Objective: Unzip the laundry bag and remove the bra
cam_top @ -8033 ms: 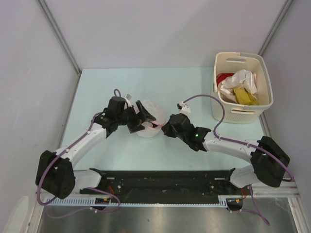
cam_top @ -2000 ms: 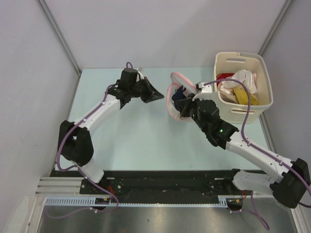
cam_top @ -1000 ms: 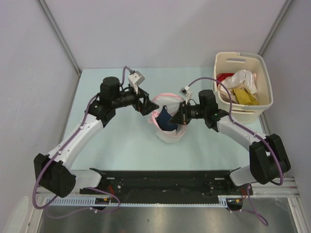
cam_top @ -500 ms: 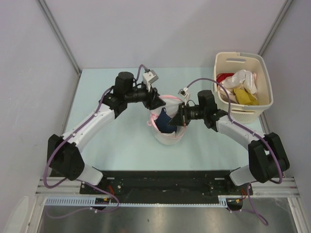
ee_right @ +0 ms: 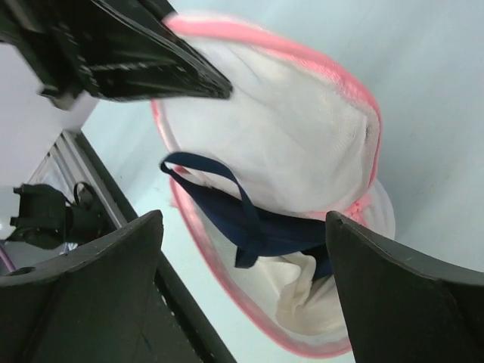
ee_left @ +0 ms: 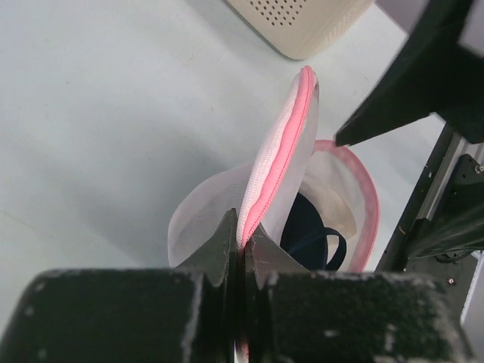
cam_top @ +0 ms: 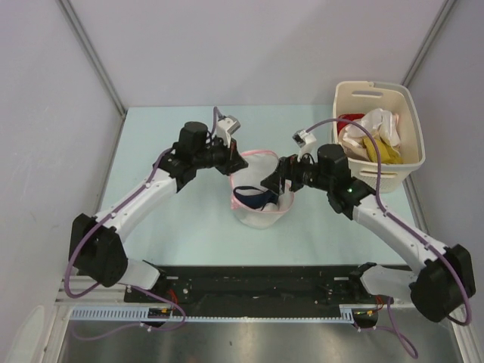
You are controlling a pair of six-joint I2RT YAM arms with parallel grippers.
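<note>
The laundry bag [cam_top: 261, 212] stands open on the table, its pink-trimmed mouth facing up. My left gripper [cam_top: 239, 161] is shut on the bag's far-left pink rim [ee_left: 276, 162] and holds that edge raised. The navy bra [cam_top: 253, 199] lies inside the bag, with one strap looped over the near rim [ee_right: 227, 189]. My right gripper [cam_top: 274, 181] is open at the bag's right side. In the right wrist view its fingers straddle the bra [ee_right: 283, 234] and touch nothing. The white mesh [ee_right: 287, 128] sags behind the bra.
A cream slotted basket [cam_top: 352, 170] with white, yellow and red clothes stands at the back right, close behind my right arm. The rail with the arm bases [cam_top: 257, 283] runs along the near edge. Grey walls close in both sides.
My left gripper has moved in and shut on the bag's pink rim. My right gripper has opened, let go of the bag and pulled back a little to the right.
</note>
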